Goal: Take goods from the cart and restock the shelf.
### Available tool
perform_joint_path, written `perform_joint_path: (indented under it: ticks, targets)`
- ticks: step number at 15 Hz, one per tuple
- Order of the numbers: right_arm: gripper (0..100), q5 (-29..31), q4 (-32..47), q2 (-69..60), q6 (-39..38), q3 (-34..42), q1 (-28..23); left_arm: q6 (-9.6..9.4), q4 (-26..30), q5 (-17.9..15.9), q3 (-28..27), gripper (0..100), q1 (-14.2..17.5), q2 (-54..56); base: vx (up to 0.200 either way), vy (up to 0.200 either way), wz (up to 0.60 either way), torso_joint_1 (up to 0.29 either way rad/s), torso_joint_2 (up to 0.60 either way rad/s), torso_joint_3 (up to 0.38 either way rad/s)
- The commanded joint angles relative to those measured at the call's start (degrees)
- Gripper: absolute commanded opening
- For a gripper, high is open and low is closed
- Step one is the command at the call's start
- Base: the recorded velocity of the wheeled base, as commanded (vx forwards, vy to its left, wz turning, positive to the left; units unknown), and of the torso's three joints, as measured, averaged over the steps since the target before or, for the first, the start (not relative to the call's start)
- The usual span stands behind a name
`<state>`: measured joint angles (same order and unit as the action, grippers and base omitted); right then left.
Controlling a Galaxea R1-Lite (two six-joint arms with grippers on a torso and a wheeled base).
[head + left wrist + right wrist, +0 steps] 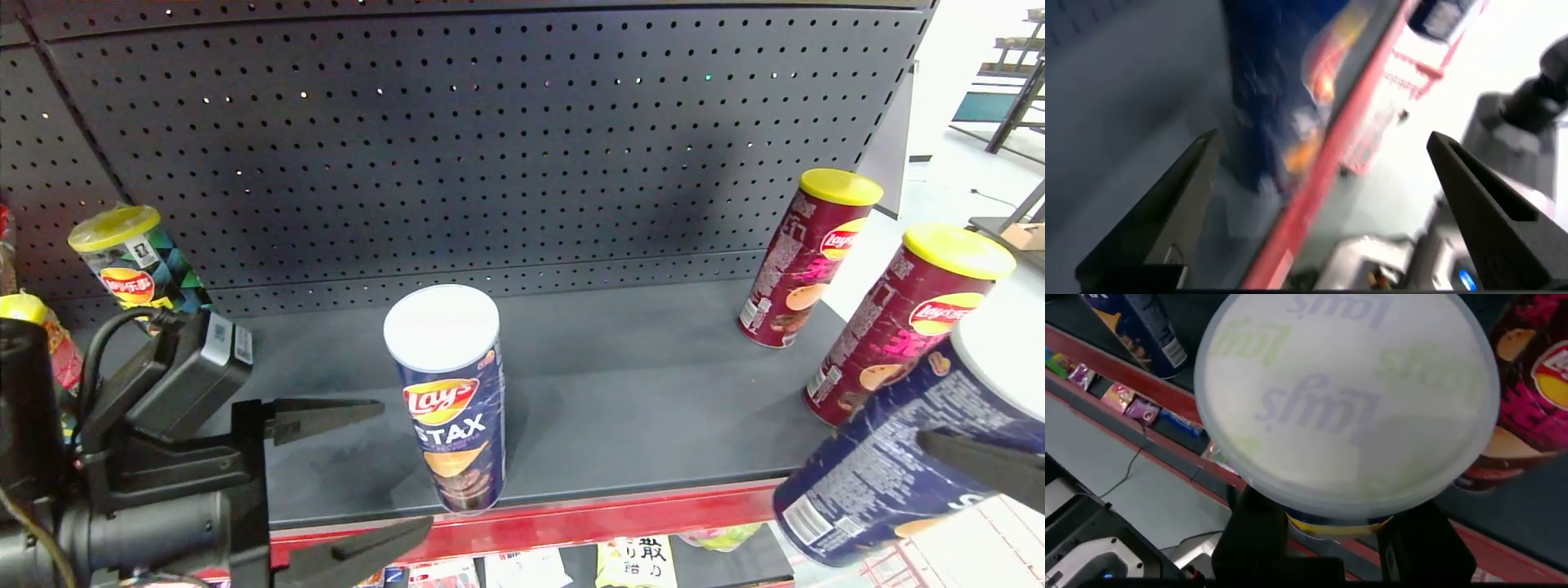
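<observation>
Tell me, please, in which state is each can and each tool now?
standing blue can, upright on the shelf, lid on.
held blue can, tilted, lid on, gripped off the shelf.
rear red can, upright, lid on.
front red can, upright, lid on.
dark can, upright, lid on.
left tool, open, empty.
right tool, shut on the held blue can.

The dark shelf (653, 408) with its red front edge carries a blue can (447, 400) standing near that edge, a red can (808, 257) at the right, a second red can (906, 322) nearer the front, and a patterned can (135, 261) far left.
</observation>
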<state>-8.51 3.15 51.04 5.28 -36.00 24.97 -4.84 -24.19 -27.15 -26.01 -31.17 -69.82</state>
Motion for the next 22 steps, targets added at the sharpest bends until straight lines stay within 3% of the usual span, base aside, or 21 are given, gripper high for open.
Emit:
perform_joint_path:
  ticks: [1,4,14,22]
  targets:
    - [0,0.2,0.0,12.1,0.2,-8.2,3.0,-0.35,9.5,1.6,0.4,100,0.0,10.1,0.0,0.0,0.0,0.0,0.0,0.0]
    - [0,0.0,-0.1,23.1,1.0,-18.6,4.3,-0.35,18.0,3.3,0.8,100,0.0,17.0,0.0,0.0,0.0,0.0,0.0,0.0]
    - [0,-3.7,-0.2,50.4,4.5,-46.3,8.3,0.27,18.5,4.0,7.1,100,0.0,25.9,0.0,0.0,0.0,0.0,0.0,0.0]
    - [0,-6.0,-0.2,60.8,4.5,-57.1,10.7,0.36,18.6,5.4,7.4,100,0.1,25.6,0.0,0.0,0.0,0.0,0.0,0.0]
